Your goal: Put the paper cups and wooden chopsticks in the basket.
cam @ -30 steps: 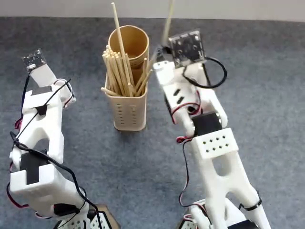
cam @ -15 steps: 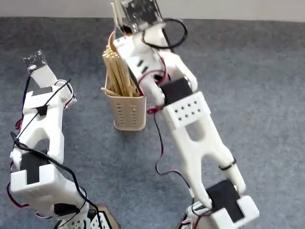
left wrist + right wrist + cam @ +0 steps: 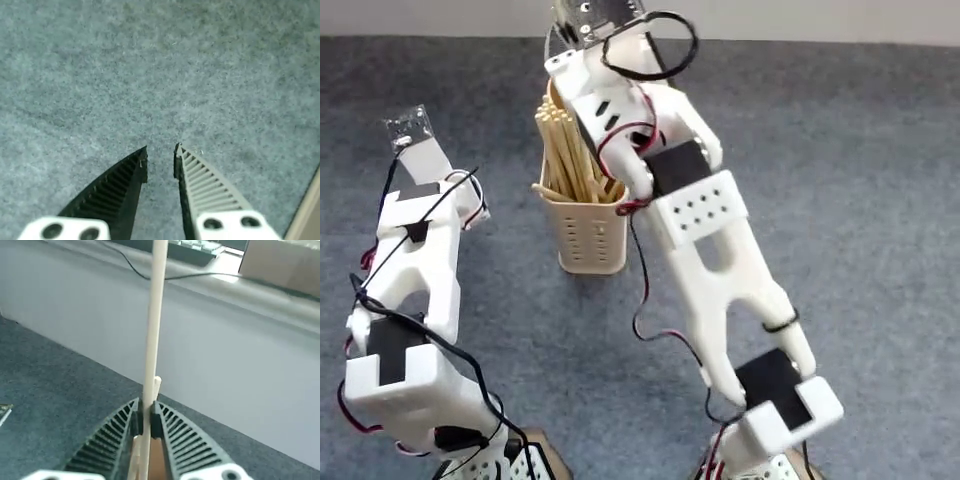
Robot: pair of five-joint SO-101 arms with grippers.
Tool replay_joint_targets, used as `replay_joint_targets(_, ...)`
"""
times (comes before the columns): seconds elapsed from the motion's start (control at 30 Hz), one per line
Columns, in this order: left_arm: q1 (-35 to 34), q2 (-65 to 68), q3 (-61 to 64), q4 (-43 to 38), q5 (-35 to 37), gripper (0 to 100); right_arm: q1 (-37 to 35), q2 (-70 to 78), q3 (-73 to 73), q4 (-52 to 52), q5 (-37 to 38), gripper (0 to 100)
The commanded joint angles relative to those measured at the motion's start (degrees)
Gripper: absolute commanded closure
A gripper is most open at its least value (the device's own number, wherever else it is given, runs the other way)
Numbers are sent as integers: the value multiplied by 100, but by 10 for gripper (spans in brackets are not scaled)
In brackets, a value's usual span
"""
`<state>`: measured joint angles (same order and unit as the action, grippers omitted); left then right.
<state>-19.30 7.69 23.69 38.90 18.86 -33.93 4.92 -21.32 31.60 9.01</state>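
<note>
Right wrist view, fingers gripping one chopstick (upright), one basket.

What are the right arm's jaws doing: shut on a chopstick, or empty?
Shut on one: in the right wrist view the right arm's jaws clamp a pale wooden chopstick that runs out between them.

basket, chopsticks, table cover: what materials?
basket: probably plastic, beige, smooth and matte, with neat rows of small holes. chopsticks: pale bare wood or bamboo, matte. The chopstick in the right claw looks the same. table cover: grey felt or short-pile carpet, with a fuzzy, mottled texture.
</note>
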Motion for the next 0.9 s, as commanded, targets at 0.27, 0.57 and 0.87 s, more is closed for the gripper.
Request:
replay_joint_targets(0.27,189,-22,-4,-264,-53,874,-57,-145,-629,813,-501,995)
replay_joint_targets(0.57,259,-22,48,-290,-62,874,-57,-1165,-857,1815,-932,995)
replay_joint_targets(0.87,233,330,-13,-281,-62,874,84,-778,-356,1305,-1020,995)
